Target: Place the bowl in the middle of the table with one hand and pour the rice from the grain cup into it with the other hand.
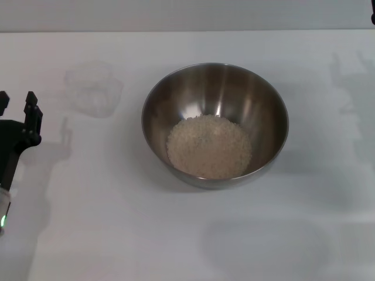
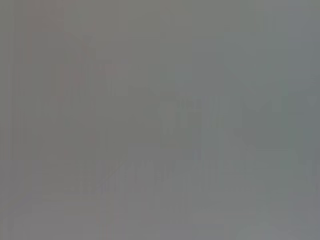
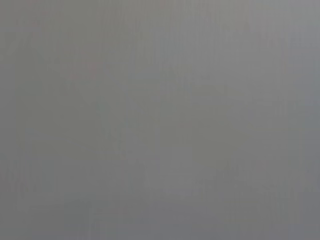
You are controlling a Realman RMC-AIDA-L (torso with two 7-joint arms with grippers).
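White worktop (image 1: 176,246) fills the head view, bare and open toward 6 and 3 o'clock. At its centre stands the bowl (image 1: 193,93), shiny steel, with the rice (image 1: 209,146) heaped pale inside. Toward 10 o'clock, apart from it, sits the clear grain cup (image 1: 92,88), upright. Left gripper (image 1: 16,104) hangs at the 9 o'clock edge, jaws parted, holding nothing. Both wrist views show only grey.

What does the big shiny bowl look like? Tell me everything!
The bowl is big, round and deep, made of shiny grey metal with a brushed inside. It stands upright in the middle of the white table. A flat heap of pale rice covers its bottom. Nothing else touches it.
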